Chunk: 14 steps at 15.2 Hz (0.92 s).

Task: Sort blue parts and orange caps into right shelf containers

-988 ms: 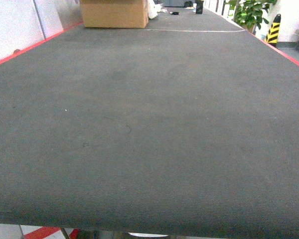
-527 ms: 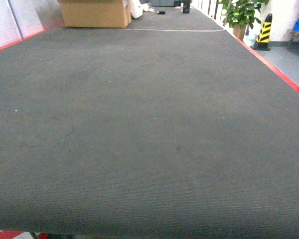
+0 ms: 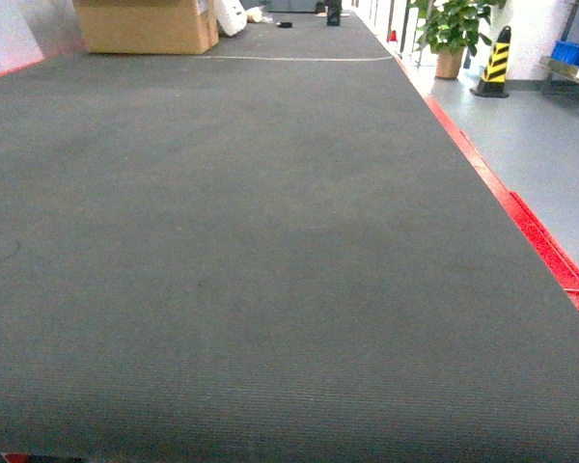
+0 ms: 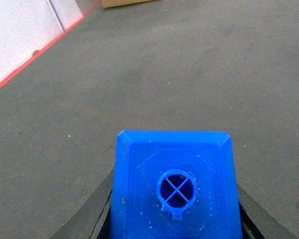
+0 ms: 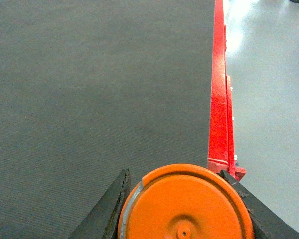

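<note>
In the left wrist view a bright blue part [image 4: 174, 159] with a round crossed hole in its top face sits between the dark jaws of my left gripper [image 4: 175, 211], which is shut on it above the grey mat. In the right wrist view my right gripper [image 5: 186, 216] is shut on an orange cap [image 5: 189, 191], seen end-on near the table's red edge [image 5: 218, 99]. Neither gripper shows in the head view. At the far right of that view blue containers [image 3: 571, 53] stand on a steel shelf [image 3: 564, 69], small and partly cut off.
The grey-matted table [image 3: 222, 241] fills the head view, with its red right edge [image 3: 521, 222] and grey floor [image 3: 550, 145] beyond. A cardboard box [image 3: 145, 24] stands at the far end. A potted plant [image 3: 451, 29] and a yellow-black bollard [image 3: 495, 60] stand on the floor.
The head view has swung to the right: the cardboard box slid left, and the table's red right edge, the floor and the shelf came further into view.
</note>
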Motion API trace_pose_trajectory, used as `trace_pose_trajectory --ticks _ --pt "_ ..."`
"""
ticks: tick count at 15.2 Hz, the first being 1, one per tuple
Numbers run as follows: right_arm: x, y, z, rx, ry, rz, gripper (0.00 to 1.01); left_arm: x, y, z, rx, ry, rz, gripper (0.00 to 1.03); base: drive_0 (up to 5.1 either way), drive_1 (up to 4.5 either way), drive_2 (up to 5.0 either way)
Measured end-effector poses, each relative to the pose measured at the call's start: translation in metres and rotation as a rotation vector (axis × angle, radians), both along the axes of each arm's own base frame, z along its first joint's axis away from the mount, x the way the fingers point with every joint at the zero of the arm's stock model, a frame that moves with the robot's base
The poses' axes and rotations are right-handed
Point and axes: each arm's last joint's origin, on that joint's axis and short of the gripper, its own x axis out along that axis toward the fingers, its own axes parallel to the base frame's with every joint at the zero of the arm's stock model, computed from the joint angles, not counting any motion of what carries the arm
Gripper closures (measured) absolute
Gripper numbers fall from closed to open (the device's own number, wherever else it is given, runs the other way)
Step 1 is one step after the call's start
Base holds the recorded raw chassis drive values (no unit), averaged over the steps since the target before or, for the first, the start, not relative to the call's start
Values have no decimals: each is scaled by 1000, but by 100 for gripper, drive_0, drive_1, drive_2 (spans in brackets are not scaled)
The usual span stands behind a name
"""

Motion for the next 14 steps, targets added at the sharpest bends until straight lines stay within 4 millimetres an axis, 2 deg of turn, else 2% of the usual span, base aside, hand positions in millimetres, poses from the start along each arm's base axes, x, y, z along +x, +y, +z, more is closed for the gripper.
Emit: trace_pose_trajectory --ticks 14 --pt "0 0 0 0 1 -1 58 0 0 0 0 -2 1 58 493 -250 -250"
